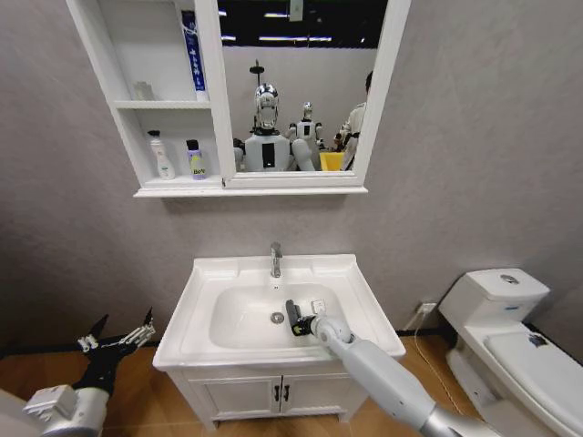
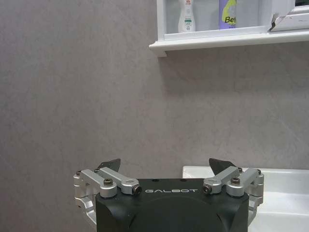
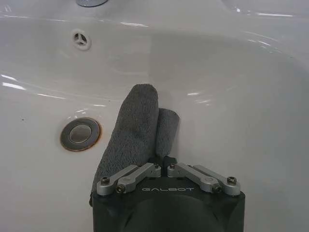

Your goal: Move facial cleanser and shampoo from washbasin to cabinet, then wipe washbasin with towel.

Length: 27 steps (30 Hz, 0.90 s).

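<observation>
My right gripper [image 3: 162, 162] is shut on the dark grey towel [image 3: 135, 126], holding it down inside the bowl of the white washbasin [image 1: 360, 289], just beside the round metal drain [image 3: 80, 134]. In the head view the right gripper [image 1: 294, 319] and the towel [image 1: 292, 310] sit right of the drain [image 1: 277, 318], below the chrome tap [image 1: 275, 259]. A white bottle [image 1: 161, 156] and a purple-labelled bottle [image 1: 195, 159] stand on the lowest shelf of the cabinet [image 1: 173, 189]. My left gripper [image 1: 118, 338] hangs open, low and left of the basin; the left wrist view shows the left gripper [image 2: 165, 164] facing the grey wall.
A white toilet [image 1: 510, 337] stands to the right of the basin. The vanity doors with black handles [image 1: 281, 392] are below the basin. A blue tube [image 1: 192, 50] stands in the cabinet's top shelf. The mirror [image 1: 296, 86] reflects the robot.
</observation>
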Tool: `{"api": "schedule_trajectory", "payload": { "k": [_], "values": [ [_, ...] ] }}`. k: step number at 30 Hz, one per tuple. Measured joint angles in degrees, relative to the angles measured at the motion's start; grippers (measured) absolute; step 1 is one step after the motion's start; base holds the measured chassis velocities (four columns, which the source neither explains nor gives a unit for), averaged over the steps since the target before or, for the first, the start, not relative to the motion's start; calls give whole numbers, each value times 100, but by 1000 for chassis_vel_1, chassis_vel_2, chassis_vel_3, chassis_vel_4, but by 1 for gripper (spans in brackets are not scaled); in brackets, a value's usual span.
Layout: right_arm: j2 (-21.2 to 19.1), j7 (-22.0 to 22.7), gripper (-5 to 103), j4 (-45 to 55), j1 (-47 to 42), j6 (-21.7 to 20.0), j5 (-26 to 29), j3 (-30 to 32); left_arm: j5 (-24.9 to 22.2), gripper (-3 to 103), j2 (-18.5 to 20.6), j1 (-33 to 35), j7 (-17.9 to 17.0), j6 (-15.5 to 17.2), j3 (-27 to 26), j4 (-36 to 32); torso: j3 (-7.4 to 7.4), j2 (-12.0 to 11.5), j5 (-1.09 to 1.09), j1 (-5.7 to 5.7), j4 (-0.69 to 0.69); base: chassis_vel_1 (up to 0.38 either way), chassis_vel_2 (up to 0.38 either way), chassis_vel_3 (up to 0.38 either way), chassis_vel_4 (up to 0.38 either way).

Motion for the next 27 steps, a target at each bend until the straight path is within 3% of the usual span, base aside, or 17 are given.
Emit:
{"api": "schedule_trajectory", "payload": {
  "k": [8,20,27],
  "values": [
    [-511,29,1,482,-208,-18,13,275,0,100,0,0,0,0,0,0,0,0,0,0,-1,0,0,0,0],
    [-630,-47,1,888,-132,141,-163,520,0,100,0,0,0,0,0,0,0,0,0,0,1,0,0,0,0],
    [-796,-84,1,1387,-78,113,-497,991,0,100,0,0,0,0,0,0,0,0,0,0,0,0,0,0,0]
  ]
}}
